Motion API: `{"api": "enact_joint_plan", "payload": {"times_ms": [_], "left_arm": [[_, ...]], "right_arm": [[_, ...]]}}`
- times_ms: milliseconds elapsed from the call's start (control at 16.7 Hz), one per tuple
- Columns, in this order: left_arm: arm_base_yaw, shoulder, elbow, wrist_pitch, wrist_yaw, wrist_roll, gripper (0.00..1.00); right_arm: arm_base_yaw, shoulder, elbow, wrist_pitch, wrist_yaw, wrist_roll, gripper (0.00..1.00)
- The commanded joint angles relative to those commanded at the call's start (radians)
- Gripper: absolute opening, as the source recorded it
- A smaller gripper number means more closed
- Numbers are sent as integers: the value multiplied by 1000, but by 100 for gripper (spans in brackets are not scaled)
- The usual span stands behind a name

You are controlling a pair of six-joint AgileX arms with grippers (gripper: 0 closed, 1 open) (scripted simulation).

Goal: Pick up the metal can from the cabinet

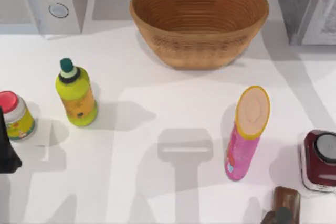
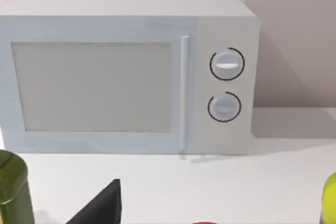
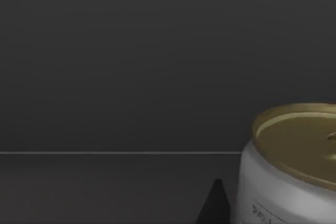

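A jar, short and maroon with a flat grey round top, stands on the white table at the far right edge in the top view. My left gripper point(image 1: 8, 153) is a dark shape parked at the table's left edge, beside the red-lidded jar point(image 1: 16, 115). The right wrist view is dim. In it a pale can with a gold-toned top point(image 3: 294, 166) stands close in front of a dark wall, with a dark wedge of my right gripper point(image 3: 215, 208) beside it. This is the metal can.
A woven basket point(image 1: 199, 51) sits at the back centre, a white microwave point(image 2: 131, 72) at back left, and a grey cabinet point(image 1: 310, 3) at back right. A yellow-green bottle point(image 1: 76, 95), a tall pink tube point(image 1: 245, 135) and a brown object point(image 1: 286, 200) also stand on the table.
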Motion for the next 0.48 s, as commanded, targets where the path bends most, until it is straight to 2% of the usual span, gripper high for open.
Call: {"api": "enact_joint_plan", "payload": {"times_ms": [180,480], "left_arm": [[0,0,0,0,0,0,100],[0,0,0,0,0,0,100]], "right_arm": [[32,-40,-1,-40,31,0,0],[180,-248,-3,-246,177,-1,0]]}}
